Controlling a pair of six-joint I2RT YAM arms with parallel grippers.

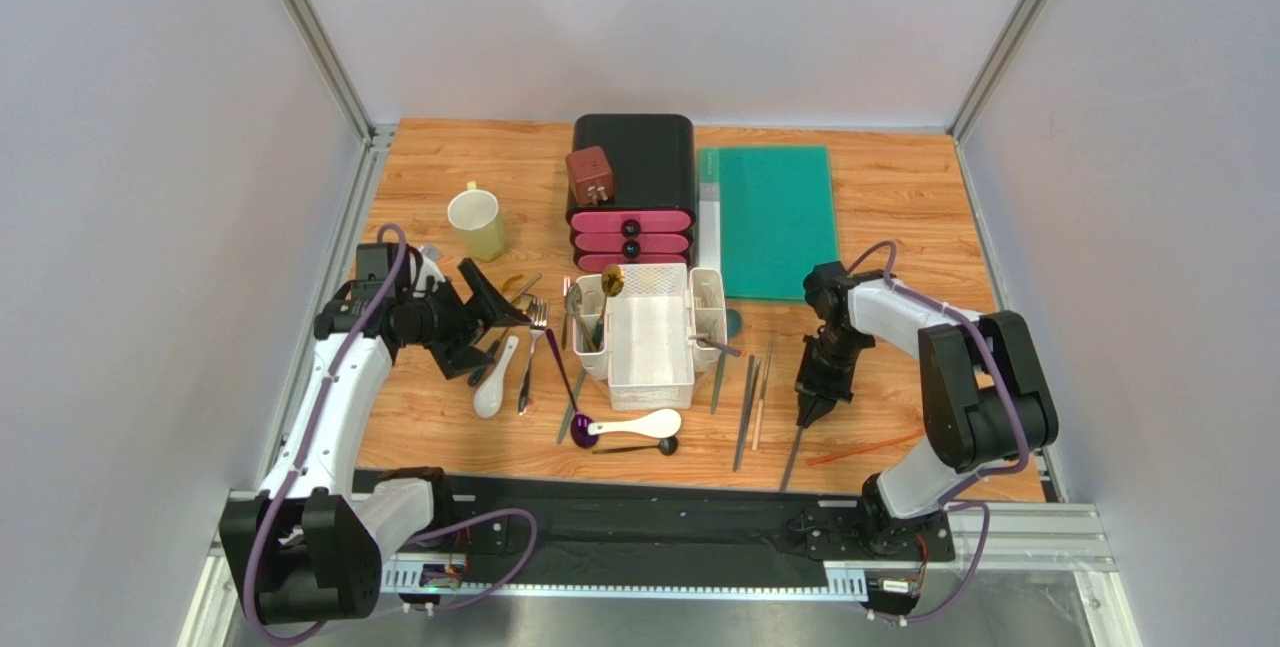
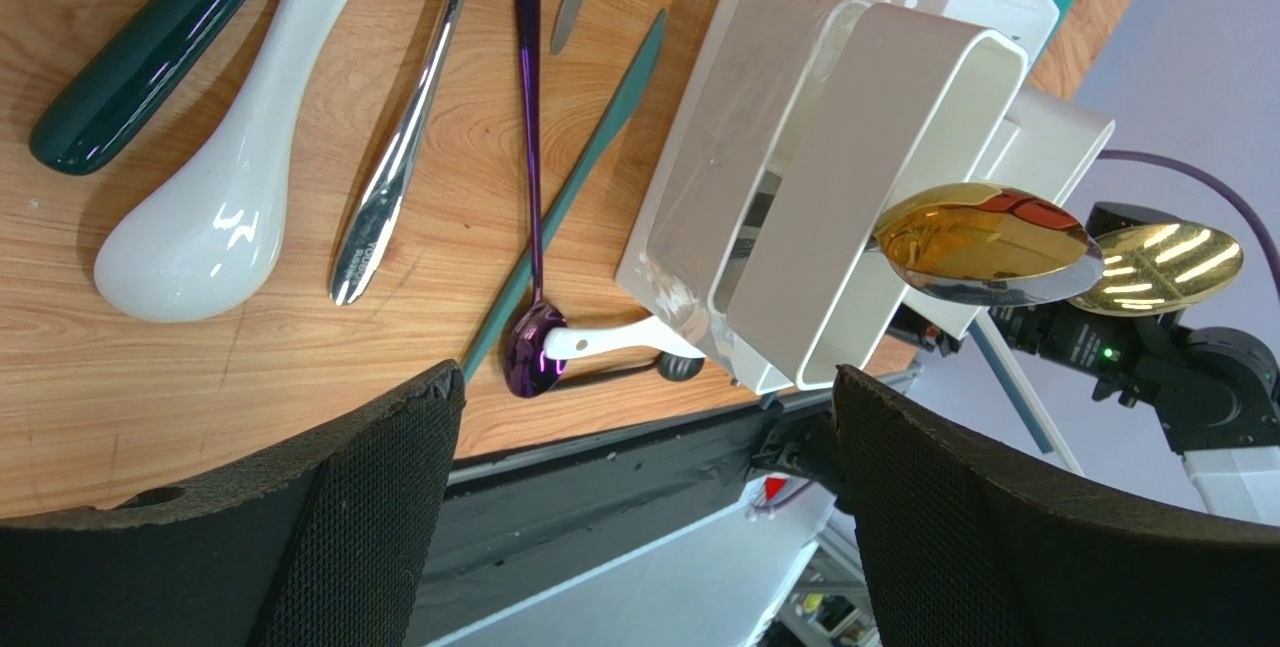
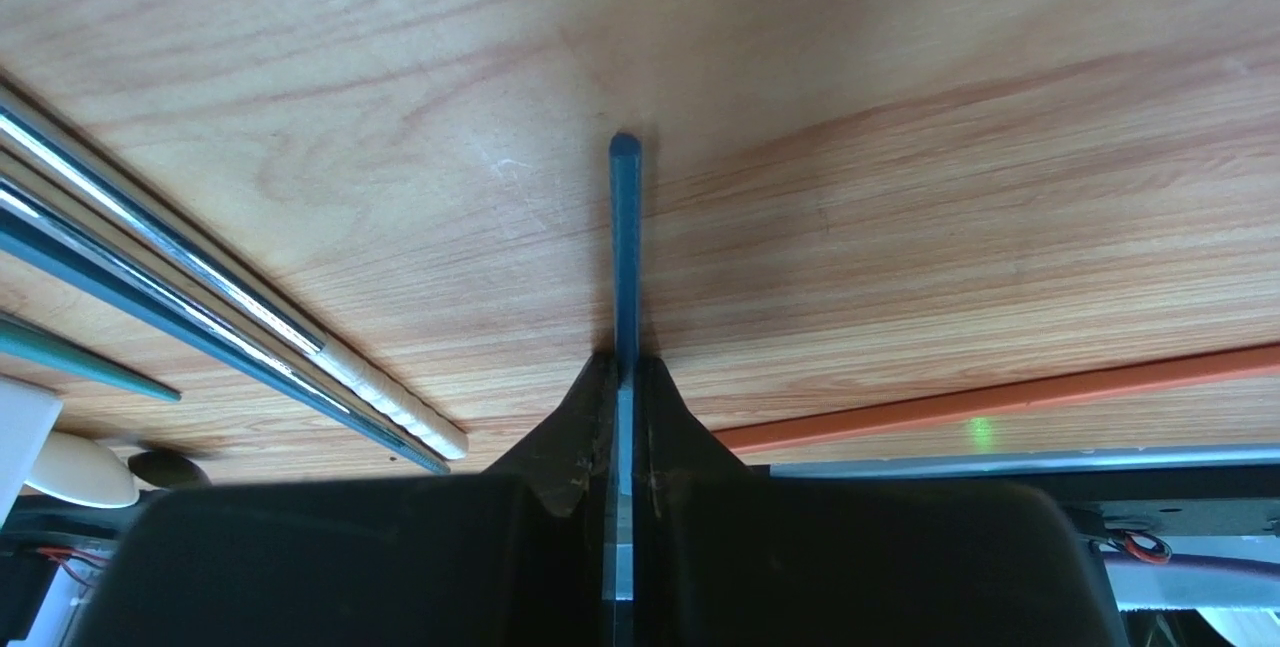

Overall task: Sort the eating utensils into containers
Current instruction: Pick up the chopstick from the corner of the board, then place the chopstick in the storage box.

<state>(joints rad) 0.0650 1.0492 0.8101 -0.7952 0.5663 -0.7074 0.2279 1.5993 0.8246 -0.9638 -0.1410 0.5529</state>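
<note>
From above, the wooden table (image 1: 451,167) carries a white perforated plastic caddy (image 1: 649,355): one wide centre bin with narrow bins on its sides. A gold spoon (image 1: 612,283) stands in the left narrow bin. Left of the caddy lie a fork (image 1: 532,355), a slim purple spoon (image 1: 568,392) and a glossy ceramic spoon (image 1: 496,385). A second ceramic spoon (image 1: 639,424) lies in front of the caddy with a black spoon (image 1: 639,446) just beside it, so two ceramic ones in all. Right of the caddy, dark chopsticks (image 1: 747,407) lie side by side. The left gripper (image 1: 489,329) gapes wide near the fork. The right gripper (image 1: 807,410) points down at a thin chopstick (image 1: 792,460).

At the left wrist, two black, rough-textured pads (image 2: 346,527) stand far apart with nothing between them. Beyond lie the smooth ceramic spoon (image 2: 226,212), the polished fork (image 2: 398,167), the mirror-bright purple spoon (image 2: 526,152) and a teal chopstick (image 2: 579,182). The gold spoon (image 2: 984,242) sticks out of the caddy's (image 2: 842,122) rounded side bin.

At the right wrist, the fingers (image 3: 564,437) are pressed together, pinching the blue-black chopstick (image 3: 624,257) over the wood grain. Whether its tip touches the table I cannot tell.
</note>
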